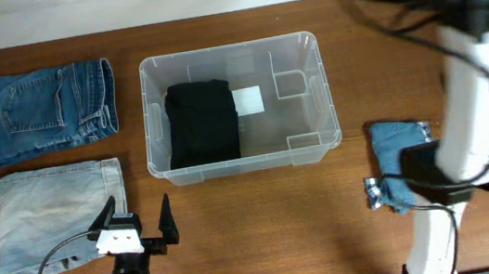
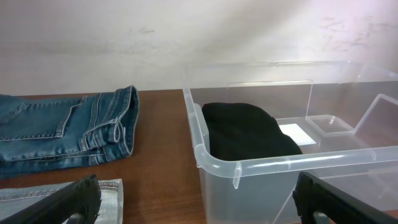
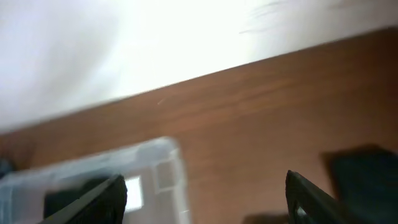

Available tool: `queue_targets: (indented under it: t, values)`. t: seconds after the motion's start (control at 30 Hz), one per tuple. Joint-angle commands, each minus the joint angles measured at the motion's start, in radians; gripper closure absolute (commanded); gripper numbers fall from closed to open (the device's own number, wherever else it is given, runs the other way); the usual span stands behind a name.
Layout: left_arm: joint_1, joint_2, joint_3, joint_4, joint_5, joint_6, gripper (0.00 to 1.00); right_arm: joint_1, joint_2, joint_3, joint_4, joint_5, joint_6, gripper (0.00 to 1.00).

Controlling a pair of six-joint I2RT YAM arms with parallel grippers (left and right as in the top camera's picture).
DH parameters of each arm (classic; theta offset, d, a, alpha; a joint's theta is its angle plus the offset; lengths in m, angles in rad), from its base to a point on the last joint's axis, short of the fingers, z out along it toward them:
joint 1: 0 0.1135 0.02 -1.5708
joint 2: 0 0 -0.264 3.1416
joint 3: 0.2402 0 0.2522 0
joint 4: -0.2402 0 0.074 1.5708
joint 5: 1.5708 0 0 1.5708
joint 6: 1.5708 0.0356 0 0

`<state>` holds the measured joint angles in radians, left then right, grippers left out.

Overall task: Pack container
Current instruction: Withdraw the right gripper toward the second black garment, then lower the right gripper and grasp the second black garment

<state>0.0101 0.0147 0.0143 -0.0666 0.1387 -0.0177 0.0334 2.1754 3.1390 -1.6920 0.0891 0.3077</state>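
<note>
The container (image 1: 230, 49), a clear plastic bin with a rim, stands at the table's middle back. It holds a folded black garment (image 1: 202, 121) on its left side and shows a white label (image 1: 248, 100) on its base. My left gripper (image 1: 139, 223) is open and empty, low in front of the bin's left corner (image 2: 196, 185). In the left wrist view the bin (image 2: 280, 163) and the black garment (image 2: 245, 127) lie just ahead. My right gripper (image 3: 205, 186) is open and empty, raised high; its view is blurred and shows the bin (image 3: 93, 165) below.
Folded dark blue jeans (image 1: 43, 110) lie at the back left, also in the left wrist view (image 2: 62, 130). Folded light denim (image 1: 53, 217) lies in front of them. A blue garment (image 1: 398, 151) lies at the right, partly hidden by the white right arm (image 1: 464, 101).
</note>
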Motion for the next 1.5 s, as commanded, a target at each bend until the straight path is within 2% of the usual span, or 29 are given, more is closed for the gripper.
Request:
queue_targets:
  t: [0.0, 0.03, 0.2, 0.4, 0.5, 0.63, 0.87, 1.03, 1.3, 1.47]
  values:
    - [0.006, -0.008, -0.006, -0.002, -0.004, 0.015, 0.01, -0.119, 0.019, -0.014, -0.007, -0.100, 0.023, 0.09]
    - [0.006, -0.008, -0.006, -0.002, -0.004, 0.015, 0.01, -0.164, 0.019, -0.020, -0.007, -0.119, 0.024, 0.02]
    - [0.006, -0.008, -0.006, -0.002, -0.003, 0.015, 0.01, -0.370, 0.019, -0.142, -0.007, -0.097, 0.156, 0.01]
    - [0.006, -0.008, -0.006, -0.002, -0.004, 0.015, 0.01, -0.647, 0.020, -0.485, -0.006, -0.146, 0.310, 0.01]
    - [0.006, -0.008, -0.006, -0.002, -0.003, 0.015, 0.01, -0.787, 0.020, -0.660, 0.044, -0.235, 0.318, 0.01]
    - [0.006, -0.008, -0.006, -0.002, -0.004, 0.015, 0.01, -0.893, 0.020, -0.806, 0.119, -0.340, 0.265, 0.01]
    - [0.006, -0.008, -0.006, -0.002, -0.004, 0.015, 0.01, -0.989, 0.020, -1.029, 0.274, -0.399, 0.233, 0.01]
    - [0.006, -0.008, -0.006, -0.002, -0.004, 0.015, 0.01, -1.003, 0.020, -1.164, 0.411, -0.490, 0.145, 0.01]
    - [0.006, -0.008, -0.006, -0.002, -0.004, 0.015, 0.01, -1.003, 0.021, -1.317, 0.570, -0.505, 0.142, 0.01]
    - [0.006, -0.008, -0.006, -0.002, -0.004, 0.015, 0.01, -0.999, 0.021, -1.360, 0.643, -0.505, 0.088, 0.01]
